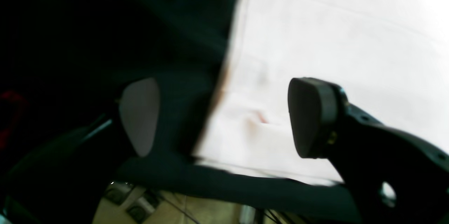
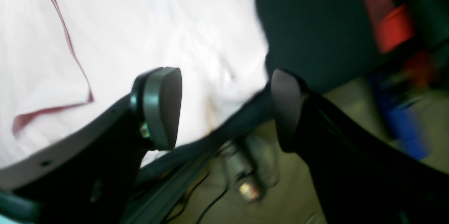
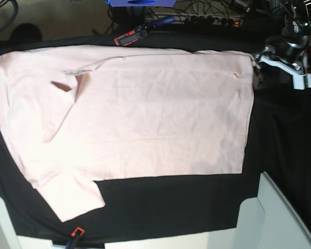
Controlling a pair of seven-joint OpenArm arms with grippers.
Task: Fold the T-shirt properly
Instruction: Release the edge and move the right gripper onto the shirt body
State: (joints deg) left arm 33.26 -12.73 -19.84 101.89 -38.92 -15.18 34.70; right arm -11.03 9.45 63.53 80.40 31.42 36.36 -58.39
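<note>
1. Cloth behaviour: the large pale pink short-sleeved cotton T-shirt [image 3: 145, 114] looks light, limp and thin; it should drape, wrinkle and drag along the cover when pulled, and it is not fragile.
2. Position: the T-shirt lies spread almost flat, plain side up, on the black-clothed desk [image 3: 171, 207], with its hem toward the right of the base view, its neck toward the left and one sleeve pointing at the near edge.
3. Grasp sites, as a judgement: the hem corners and the shoulder seams are the likeliest places to pinch, since edges lift cleanly while the middle would bunch.
4. Left hand [image 1: 224, 117]: released, pads wide apart, holding nothing, hovering over a straight edge of the shirt where pink meets black cloth.
5. Right hand [image 2: 226, 108]: released, pads apart and empty, over another shirt edge near a red-lined fold; this hand is not visible in the base view.
6. Count: one T-shirt, one desk cover, two hands.
</note>
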